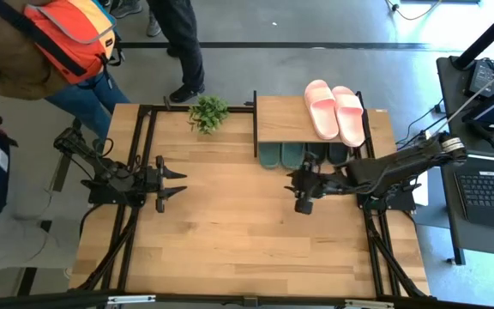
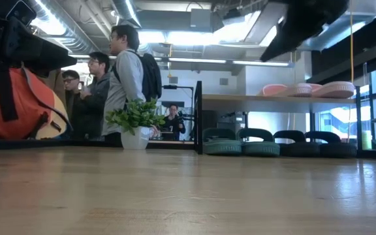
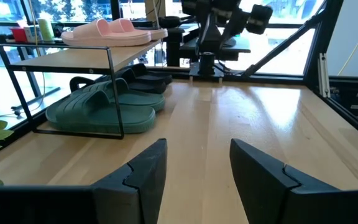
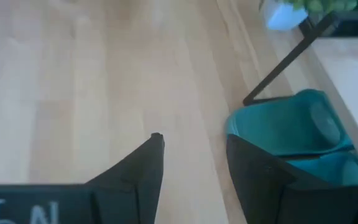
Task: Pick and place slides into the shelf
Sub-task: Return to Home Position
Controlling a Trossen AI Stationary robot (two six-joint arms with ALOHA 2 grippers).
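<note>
**A:** Where are the slides, as seen from the tools?

**B:** All three pairs are at the shelf [image 1: 281, 120], at the far edge of the tabletop [image 1: 247, 249]. The pink slides [image 1: 334, 112] lie side by side on the top plank. The green slides [image 1: 280, 155] and the black slides [image 1: 330, 153] stand under the plank in one row, the green on the left and the black on the right.

**A:** Which tool is closest to them?

**B:** The right tool [image 1: 293, 183]. It hangs over the tabletop just in front of the shelf, near the green and black pairs, and it touches none of them. Its fingers are spread and hold nothing. In its wrist view a green slide [image 4: 291, 124] shows just beside one finger, apart from it.

**A:** And the left tool?

**B:** The left tool [image 1: 177, 183] is over the left part of the tabletop, well apart from the shelf. Its fingers are spread too, and they are empty. It points across the wood toward the right arm.

**A:** What else stands around the shelf?

**B:** A small plant [image 1: 208, 113] in a white pot stands just beside the left end of the shelf. The thin black frame of the shelf passes in front of the green slides in the left wrist view. Beyond the far edge some people [image 2: 119, 78] stand in the room, and an orange bag [image 2: 18, 101] shows at the left.
</note>
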